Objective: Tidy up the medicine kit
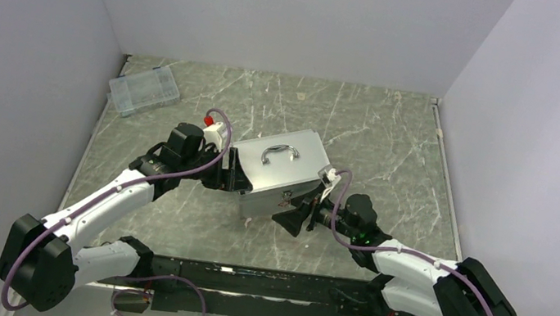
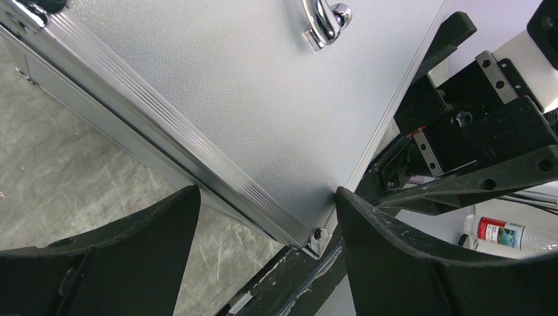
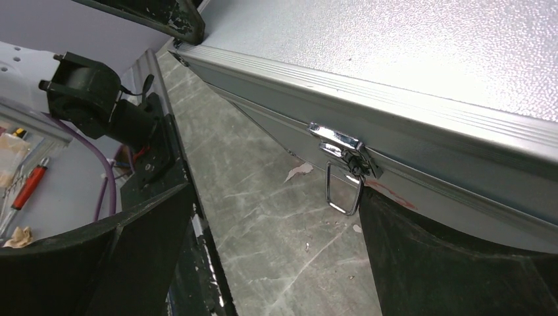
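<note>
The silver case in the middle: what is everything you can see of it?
The medicine kit is a silver-grey, pebbled metal case with ribbed edging, lid shut. It stands askew on the marbled table, its curved chrome handle on top. The front latch has its wire loop hanging down. The left gripper and right gripper, both open, flank it.

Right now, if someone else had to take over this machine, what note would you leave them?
Left gripper: open, straddling one corner of the silver-grey metal medicine case, not clamped on it.
Right gripper: open, at the case's front wall beside the chrome latch.
Things: the case stands mid-table, lid down, curved handle on top. A clear plastic compartment box sits apart at the far left corner.
Done: nothing visibly sorted; both arms are at the case.
Left: open the lid and organize the contents, which are hidden.
</note>
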Robot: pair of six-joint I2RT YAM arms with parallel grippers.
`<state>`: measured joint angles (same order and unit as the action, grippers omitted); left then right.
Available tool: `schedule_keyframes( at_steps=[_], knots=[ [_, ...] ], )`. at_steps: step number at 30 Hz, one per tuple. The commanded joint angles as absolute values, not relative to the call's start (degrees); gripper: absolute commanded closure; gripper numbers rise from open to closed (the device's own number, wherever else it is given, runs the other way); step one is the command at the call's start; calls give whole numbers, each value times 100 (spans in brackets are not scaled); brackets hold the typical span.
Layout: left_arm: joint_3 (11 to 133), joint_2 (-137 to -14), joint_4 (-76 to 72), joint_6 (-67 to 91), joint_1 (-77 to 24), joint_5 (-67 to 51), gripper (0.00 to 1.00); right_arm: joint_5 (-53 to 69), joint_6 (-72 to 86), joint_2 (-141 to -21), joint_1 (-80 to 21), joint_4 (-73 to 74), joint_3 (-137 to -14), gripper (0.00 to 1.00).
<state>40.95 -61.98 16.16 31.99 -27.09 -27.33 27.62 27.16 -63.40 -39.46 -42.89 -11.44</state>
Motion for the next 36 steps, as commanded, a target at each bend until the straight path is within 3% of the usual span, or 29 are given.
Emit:
schedule_keyframes(
  at_steps=[1,21,36],
  knots=[
    [4131,-6187,1784,2997,-2742,-2751,19,2890,2792,-6197,-3928,-4367,-1357,1],
    [4139,-6214,1795,2979,-2741,-2734,19,2988,3268,-6156,-3928,-4750,-1348,1],
    [4122,-6223,1778,2979,-2745,-2738,19,2305,3819,-6108,-3932,-5320,-1171,1]
  ],
)
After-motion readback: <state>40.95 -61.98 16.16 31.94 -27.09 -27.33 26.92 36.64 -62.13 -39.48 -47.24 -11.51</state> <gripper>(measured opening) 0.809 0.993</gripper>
